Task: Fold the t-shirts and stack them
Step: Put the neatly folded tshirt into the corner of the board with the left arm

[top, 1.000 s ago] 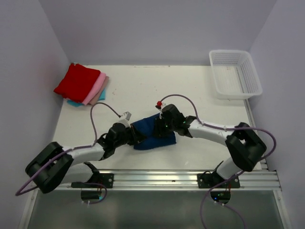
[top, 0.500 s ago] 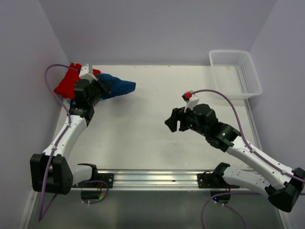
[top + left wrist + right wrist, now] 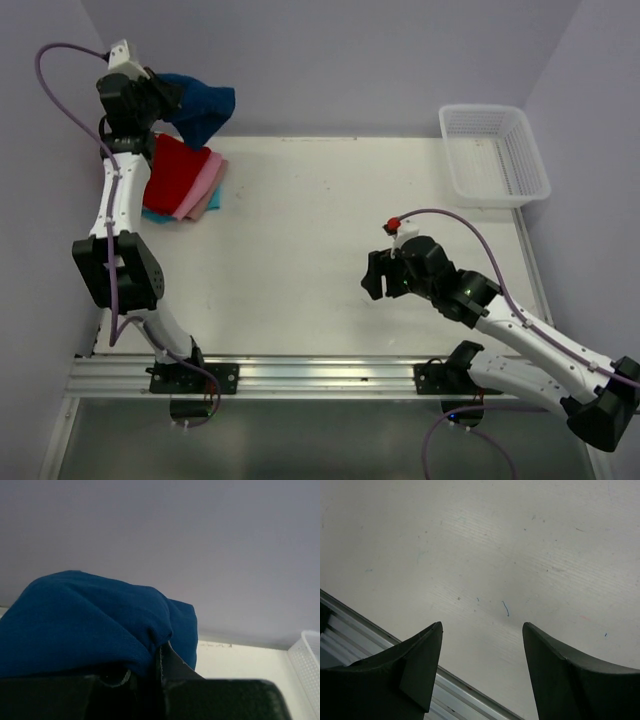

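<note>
We cannot see the navy shirt's [image 3: 203,108] print. The soft cloth is bunched, pinched in our left gripper [image 3: 163,97], high above the folded red, pink and teal stack [image 3: 180,178] at the table's [image 3: 320,215] far left. Our right gripper's [image 3: 482,632] dark wedge fingers stand spread over the scuffed tabletop.

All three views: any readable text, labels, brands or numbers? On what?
None readable. The navy blue t-shirt, bunched in the left gripper, shows only plain cloth. The white mesh basket, the red t-shirt and the table bear no lettering. Any marks on the arms are too small to tell.
</note>
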Controlling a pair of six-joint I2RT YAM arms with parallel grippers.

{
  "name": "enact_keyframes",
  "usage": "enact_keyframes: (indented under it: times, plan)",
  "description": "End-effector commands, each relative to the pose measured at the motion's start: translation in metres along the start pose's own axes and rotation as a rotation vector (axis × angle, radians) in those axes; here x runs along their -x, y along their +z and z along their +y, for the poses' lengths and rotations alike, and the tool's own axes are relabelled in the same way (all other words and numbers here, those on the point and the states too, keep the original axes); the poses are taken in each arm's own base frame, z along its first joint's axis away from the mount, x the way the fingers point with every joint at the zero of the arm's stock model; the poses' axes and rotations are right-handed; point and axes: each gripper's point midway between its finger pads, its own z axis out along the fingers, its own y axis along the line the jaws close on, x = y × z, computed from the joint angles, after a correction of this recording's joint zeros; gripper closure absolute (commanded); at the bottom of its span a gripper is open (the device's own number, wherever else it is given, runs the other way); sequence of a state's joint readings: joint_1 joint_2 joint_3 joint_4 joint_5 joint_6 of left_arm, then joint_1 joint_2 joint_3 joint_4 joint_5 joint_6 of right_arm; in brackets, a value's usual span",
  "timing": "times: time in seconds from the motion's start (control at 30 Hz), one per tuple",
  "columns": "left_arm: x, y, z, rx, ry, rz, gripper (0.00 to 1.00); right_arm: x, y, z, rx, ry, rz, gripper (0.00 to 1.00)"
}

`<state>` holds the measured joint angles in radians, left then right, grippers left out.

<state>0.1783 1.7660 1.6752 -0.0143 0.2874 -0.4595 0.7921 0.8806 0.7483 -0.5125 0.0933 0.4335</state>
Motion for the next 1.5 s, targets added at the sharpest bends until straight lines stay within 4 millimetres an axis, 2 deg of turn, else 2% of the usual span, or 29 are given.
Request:
enact_keyframes:
  times: [0.0,0.03,0.1,0.13,0.17,0.2,0.27,0.3,0.37,0.4,0.47,0.5,0.6,0.7,0.8,0.9,0.93,1.0,1.03,1.13,1.17,1.2,1.27,1.3,1.4,1.43,1.47]
  plan:
    - [0.076,-0.006,-0.019,-0.060,0.116,-0.157,1.00,-0.004,-0.003,-0.010,-0.046,-0.007,0.005,0.31]
    - [0.082,0.000,-0.015,-0.056,0.098,-0.168,1.00,-0.004,-0.003,-0.011,-0.052,-0.011,0.007,0.32]
    - [0.082,0.001,0.011,-0.037,0.065,-0.154,1.00,-0.005,-0.003,-0.012,-0.060,-0.014,0.015,0.32]
    - [0.062,0.006,0.036,0.034,0.052,-0.108,1.00,-0.003,-0.003,-0.011,-0.058,-0.017,0.015,0.32]
    - [0.052,0.006,0.056,0.084,0.039,-0.092,1.00,-0.003,-0.003,-0.012,-0.063,-0.019,0.017,0.32]
    - [0.017,0.007,0.080,0.138,0.001,-0.025,1.00,-0.002,-0.004,-0.011,-0.060,-0.023,0.015,0.32]
    - [-0.019,0.002,0.120,0.249,-0.052,0.054,1.00,-0.002,-0.003,-0.011,-0.061,-0.025,0.022,0.32]
    - [-0.046,0.000,0.137,0.295,-0.064,0.113,1.00,-0.002,-0.003,-0.011,-0.061,-0.025,0.024,0.32]
    - [-0.079,-0.006,0.162,0.385,-0.061,0.174,1.00,0.000,-0.004,-0.008,-0.050,-0.031,0.024,0.33]
    - [-0.108,-0.012,0.176,0.429,-0.074,0.254,1.00,0.000,-0.004,-0.007,-0.046,-0.031,0.025,0.34]
    - [-0.135,-0.021,0.189,0.460,-0.091,0.321,1.00,0.001,-0.005,-0.006,-0.040,-0.033,0.023,0.35]
    - [-0.159,-0.027,0.196,0.475,-0.121,0.372,1.00,0.000,-0.005,-0.006,-0.036,-0.033,0.025,0.35]
    - [-0.185,-0.036,0.193,0.445,-0.172,0.428,1.00,0.004,-0.007,-0.004,-0.026,-0.032,0.006,0.36]
    - [-0.173,-0.040,0.182,0.417,-0.177,0.392,1.00,0.005,-0.007,-0.005,-0.029,-0.035,-0.002,0.36]
    - [-0.147,-0.045,0.170,0.407,-0.173,0.335,1.00,0.001,-0.005,-0.006,-0.024,-0.032,-0.001,0.36]
    - [-0.129,-0.048,0.159,0.382,-0.207,0.287,1.00,-0.001,-0.004,-0.005,-0.019,-0.029,-0.001,0.36]
    - [-0.124,-0.050,0.155,0.374,-0.220,0.273,0.86,-0.001,-0.004,-0.005,-0.019,-0.030,-0.001,0.35]
    - [-0.107,-0.059,0.144,0.382,-0.259,0.234,0.42,-0.001,-0.003,-0.007,-0.026,-0.028,-0.004,0.31]
    - [-0.099,-0.065,0.143,0.411,-0.267,0.212,0.00,-0.001,-0.003,-0.007,-0.029,-0.032,-0.001,0.30]
    - [-0.072,-0.092,0.119,0.406,-0.303,0.121,0.00,0.001,-0.003,-0.008,-0.037,-0.033,-0.002,0.26]
    - [-0.073,-0.100,0.116,0.407,-0.312,0.105,0.00,0.002,-0.003,-0.007,-0.036,-0.031,-0.005,0.22]
    - [-0.053,-0.113,0.102,0.388,-0.316,0.045,0.00,0.004,-0.002,-0.007,-0.038,-0.033,-0.008,0.18]
    - [-0.043,-0.125,0.095,0.396,-0.320,0.000,0.00,0.004,-0.001,-0.007,-0.038,-0.031,-0.006,0.16]
    - [-0.037,-0.131,0.083,0.357,-0.320,-0.011,0.00,0.005,-0.002,-0.005,-0.027,-0.030,-0.006,0.15]
    - [-0.020,-0.140,0.061,0.272,-0.303,-0.061,0.00,0.005,-0.001,-0.001,-0.011,-0.029,-0.007,0.15]
    - [-0.006,-0.140,0.057,0.247,-0.285,-0.121,0.00,0.004,-0.001,0.000,-0.006,-0.026,-0.005,0.16]
    - [0.011,-0.130,0.050,0.153,-0.224,-0.219,0.03,0.004,-0.002,0.006,0.030,-0.020,-0.002,0.23]
